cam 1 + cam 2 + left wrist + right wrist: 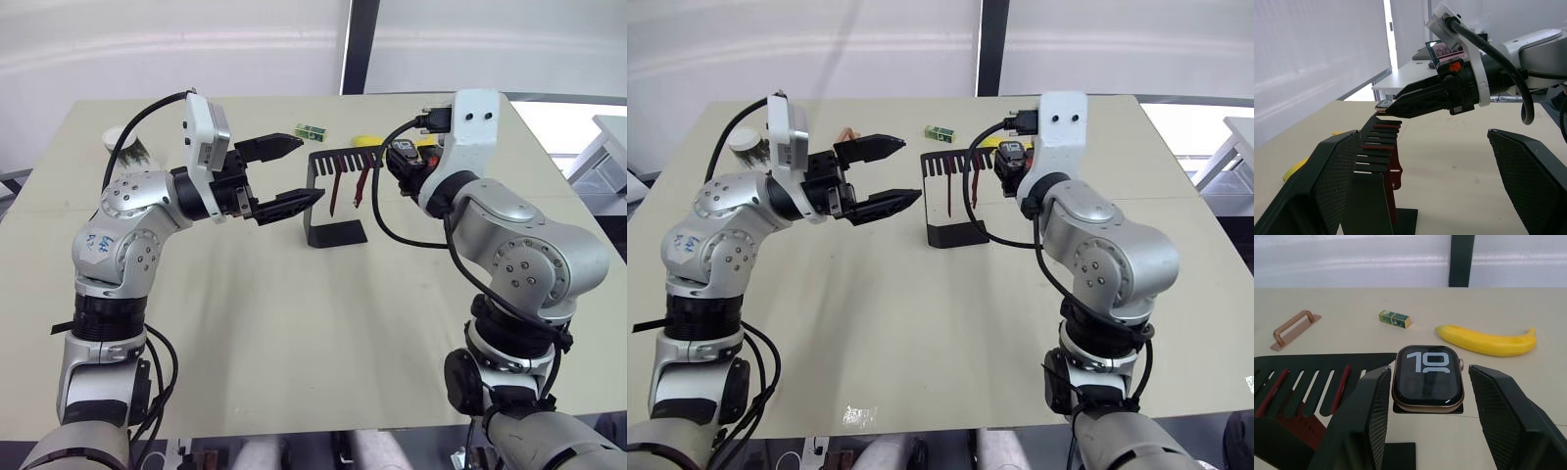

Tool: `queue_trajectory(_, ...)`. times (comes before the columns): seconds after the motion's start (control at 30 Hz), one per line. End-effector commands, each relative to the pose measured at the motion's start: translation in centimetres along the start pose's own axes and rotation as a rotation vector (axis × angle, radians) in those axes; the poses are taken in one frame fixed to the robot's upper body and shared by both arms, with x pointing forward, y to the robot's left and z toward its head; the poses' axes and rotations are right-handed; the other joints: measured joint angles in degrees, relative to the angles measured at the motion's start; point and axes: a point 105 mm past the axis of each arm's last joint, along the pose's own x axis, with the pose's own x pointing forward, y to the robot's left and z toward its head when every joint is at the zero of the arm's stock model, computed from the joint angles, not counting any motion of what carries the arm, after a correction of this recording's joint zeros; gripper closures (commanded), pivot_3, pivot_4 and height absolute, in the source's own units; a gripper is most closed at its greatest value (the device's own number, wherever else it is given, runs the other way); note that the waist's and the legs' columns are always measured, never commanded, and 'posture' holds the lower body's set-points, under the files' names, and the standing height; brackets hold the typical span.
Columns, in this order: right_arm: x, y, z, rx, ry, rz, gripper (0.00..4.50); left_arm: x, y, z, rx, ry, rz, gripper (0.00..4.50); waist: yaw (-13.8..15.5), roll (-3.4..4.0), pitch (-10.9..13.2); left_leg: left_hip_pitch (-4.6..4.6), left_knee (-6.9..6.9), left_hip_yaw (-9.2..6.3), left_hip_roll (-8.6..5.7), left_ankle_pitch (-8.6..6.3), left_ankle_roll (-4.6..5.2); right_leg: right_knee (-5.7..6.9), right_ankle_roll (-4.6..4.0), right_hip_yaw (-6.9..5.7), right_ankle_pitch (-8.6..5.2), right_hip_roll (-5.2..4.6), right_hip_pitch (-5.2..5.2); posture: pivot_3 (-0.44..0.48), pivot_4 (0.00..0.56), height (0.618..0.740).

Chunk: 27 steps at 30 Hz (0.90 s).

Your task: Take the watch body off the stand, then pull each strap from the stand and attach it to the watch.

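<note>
The black stand [333,233] is on the table between my arms. Two dark red straps [336,192] [361,186] hang from its slotted top arm. The watch body [1427,377], dark screen with a pale rim, sits flat on the arm's end. My right gripper [1427,371] is closed on the watch body, one finger [1371,411] on each side. My left gripper [286,174] is open and empty, hovering just left of the stand, its fingers [1327,186] pointing at the slotted arm [1376,142].
A banana [1484,341], a small green block [1394,318] and a copper handle-shaped bar [1293,328] lie on the table beyond the stand. A white cup [122,142] stands at the back left corner.
</note>
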Motion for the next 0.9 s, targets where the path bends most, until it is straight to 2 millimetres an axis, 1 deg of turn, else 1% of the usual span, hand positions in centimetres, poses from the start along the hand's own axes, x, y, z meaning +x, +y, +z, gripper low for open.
queue_trajectory(0.03,-0.29,0.49,1.34,-0.004,-0.06,0.028,1.81,-0.18,-0.05,1.01,0.048,-0.024,0.006,0.0,0.0,0.0,0.0,0.0,0.0,0.0,0.0,0.0,0.0,0.0,0.0,0.0,0.0,0.0,0.0,0.0,0.15,0.74)
queue_trajectory(0.5,-0.26,0.3,1.35,-0.002,-0.057,0.021,1.81,-0.12,-0.06,1.06,0.056,-0.034,0.013,0.0,0.0,0.0,0.0,0.0,0.01,0.0,-0.01,0.0,0.0,0.05,0.0,0.0,0.0,-0.01,-0.01,0.0,0.15,0.74)
queue_trajectory(0.63,-0.27,0.39,1.37,0.004,-0.058,0.027,2.93,-0.05,-0.1,1.12,0.057,-0.04,0.014,0.0,0.0,0.0,0.0,0.0,0.02,0.0,-0.01,0.0,0.0,0.06,0.0,0.0,0.0,-0.01,-0.02,0.0,0.15,0.74)
queue_trajectory(0.9,-0.53,0.47,1.63,0.009,-0.068,0.036,2.92,-0.05,-0.05,1.3,0.057,-0.05,0.018,0.0,0.0,0.0,0.0,0.0,0.03,0.0,-0.02,0.0,0.0,0.08,0.0,0.0,0.0,-0.01,-0.02,0.0,0.15,0.74)
